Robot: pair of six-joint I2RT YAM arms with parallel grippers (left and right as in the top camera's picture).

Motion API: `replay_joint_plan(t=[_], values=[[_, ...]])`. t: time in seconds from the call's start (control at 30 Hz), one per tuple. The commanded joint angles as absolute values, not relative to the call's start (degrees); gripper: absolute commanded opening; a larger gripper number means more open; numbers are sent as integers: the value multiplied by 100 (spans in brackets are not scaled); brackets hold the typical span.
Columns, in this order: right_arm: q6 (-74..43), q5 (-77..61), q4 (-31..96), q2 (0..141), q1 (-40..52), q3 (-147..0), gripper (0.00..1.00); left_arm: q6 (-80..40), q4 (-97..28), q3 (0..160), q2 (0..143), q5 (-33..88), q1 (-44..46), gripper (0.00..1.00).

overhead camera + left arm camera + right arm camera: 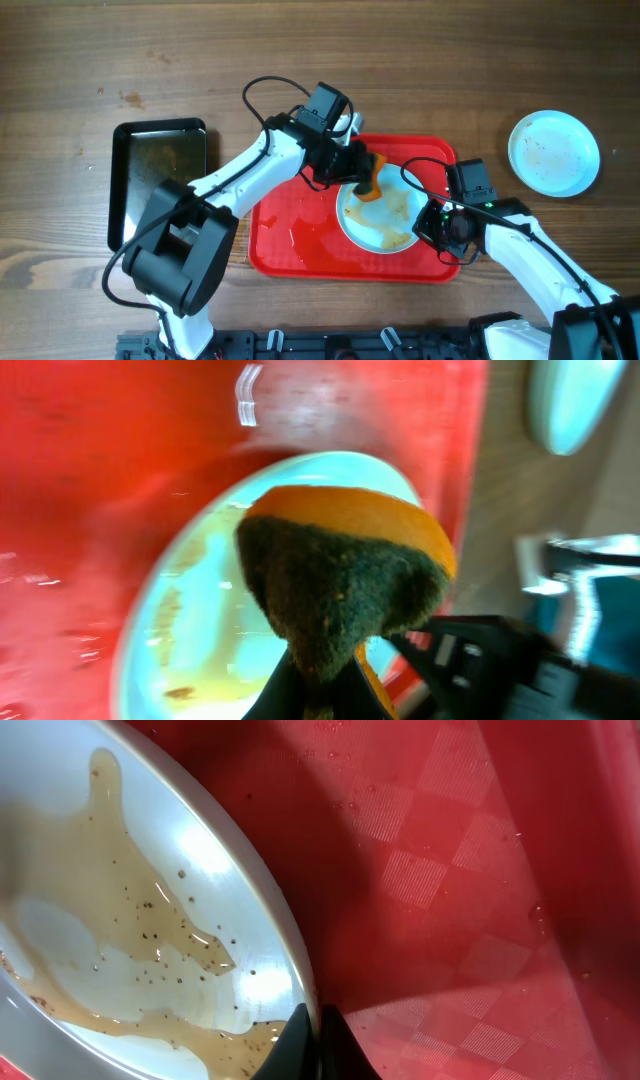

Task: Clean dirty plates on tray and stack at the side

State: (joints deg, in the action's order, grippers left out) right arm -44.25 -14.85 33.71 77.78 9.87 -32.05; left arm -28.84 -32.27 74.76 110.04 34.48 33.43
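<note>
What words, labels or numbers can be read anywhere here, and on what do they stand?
No text can be read in any view.
The red tray, the plate on the tray, the plate on the table, the sponge and the black pan all look unmarked. Any marking on the arms is too small to tell.

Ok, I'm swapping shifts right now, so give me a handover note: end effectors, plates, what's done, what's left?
Left end effector: shut on the sponge, over the tray plate.
Right end effector: shut on that plate's rim.
Red tray: wet; its plate holds brown speckled liquid.
Side plate: on the table right of the tray, faintly specked.
Done: nothing stacked. Left: scrub, then stack.
</note>
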Motion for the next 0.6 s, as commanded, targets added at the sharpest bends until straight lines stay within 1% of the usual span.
replay_joint_plan(t=[0.0,0.2,0.3,0.37,0.5,0.57], values=[[-4366,-1188,3367,7843,952,-3124,4,-3096,-3076,7520,10951,4012,3505,4],[-4366,-1192,3371,7843,952,-3124,4,-3273,-2884,7516,11391,4099,4064,4],[-4366,-1192,3391,7843,952,-3124,4,-3358,-2567,7516,11806,4434,4368,4],[-4364,-1192,3409,7843,952,-3124,4,-3411,-2423,7516,12005,4427,4521,4],[-4366,-1194,3422,7843,952,-3124,4,-3385,-2220,7516,12307,4427,4602,4],[-4364,-1212,3454,7843,952,-3124,4,-3286,-2309,7511,12451,4189,4584,4]])
